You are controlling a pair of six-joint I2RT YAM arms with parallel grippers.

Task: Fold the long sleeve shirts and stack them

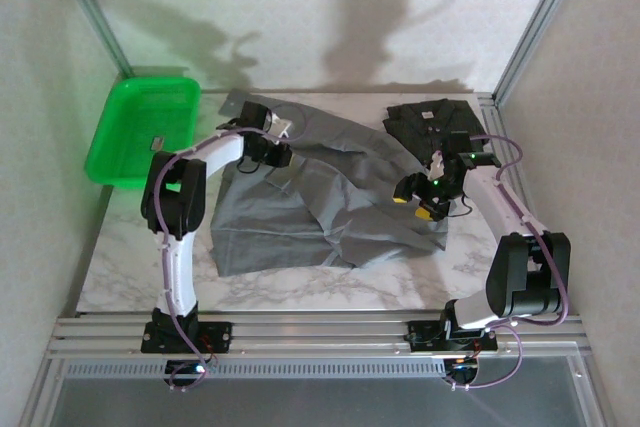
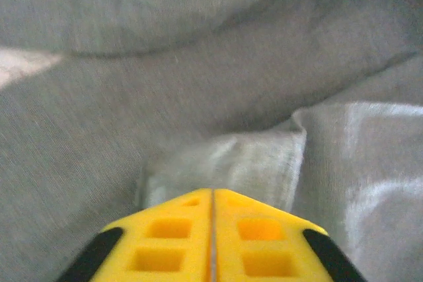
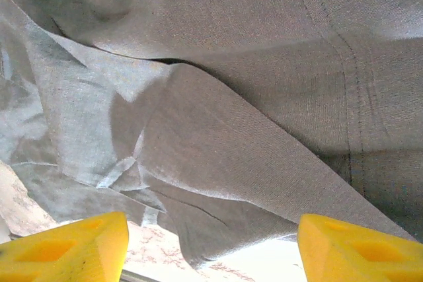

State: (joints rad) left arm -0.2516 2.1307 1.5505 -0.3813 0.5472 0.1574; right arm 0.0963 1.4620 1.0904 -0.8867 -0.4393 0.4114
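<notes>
From above, the plain medium grey shirt (image 1: 300, 212) of soft cloth lies opened out and rumpled across the middle of the white marble table (image 1: 130, 282), with one sleeve trailing off toward the far left. The darker charcoal shirt (image 1: 432, 119), also a collared button-up, sits in a compact folded square at the far right corner. A shallow green plastic tray (image 1: 105, 142) rests on the table's far left corner. The left gripper (image 1: 270, 152) is down on the grey shirt's upper left part, and the right gripper (image 1: 425, 202) hangs over its right edge.

From the left wrist, the left gripper (image 2: 213, 229) has its yellow fingers pressed together. A small fold of grey shirt (image 2: 225, 160) bunches right at the tips and looks nipped between them.

From the right wrist, the right gripper (image 3: 211, 255) has its yellow fingers (image 3: 66, 246) standing wide apart with nothing between them. They hover just above a loose corner of grey shirt (image 3: 218, 137), with bare table showing past its edge.

I'd call it about halfway. One shirt is folded. The grey one is not yet folded, and nothing is stacked.
</notes>
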